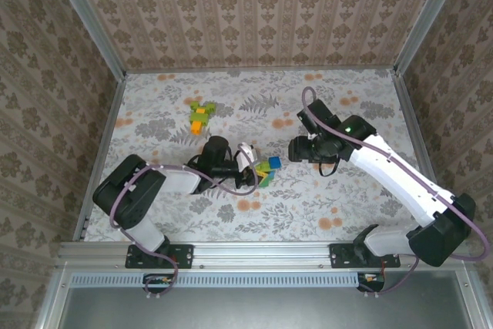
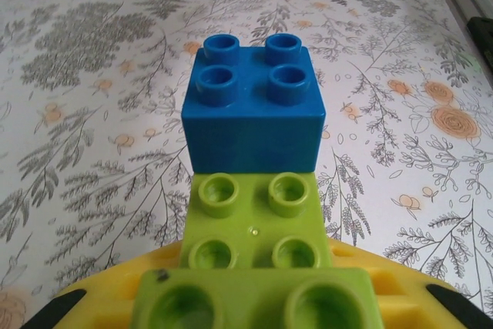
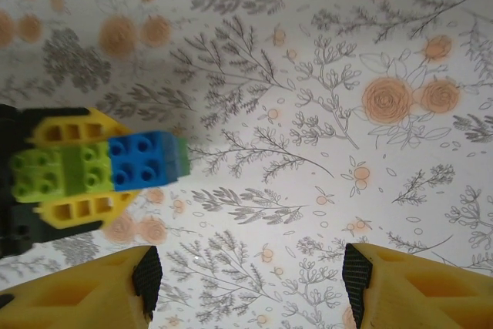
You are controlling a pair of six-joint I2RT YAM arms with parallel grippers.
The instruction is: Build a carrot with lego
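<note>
Your left gripper (image 1: 258, 172) was clamped on the lego stack (image 2: 254, 213), blue brick (image 2: 253, 105) outermost, its long axis pointing at your right gripper (image 3: 251, 271). That one hung open and empty just beside the blue end, while the loose bricks (image 1: 201, 115) lay well apart on the surface (image 1: 347, 206)

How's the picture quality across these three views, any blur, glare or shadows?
Left wrist: the blue brick is sharp, the nearest light green brick blurs at the bottom edge. Right wrist: even light, a faint shadow beside the blue brick, soft-focus fingertips. Top external: even light, no glare.
</note>
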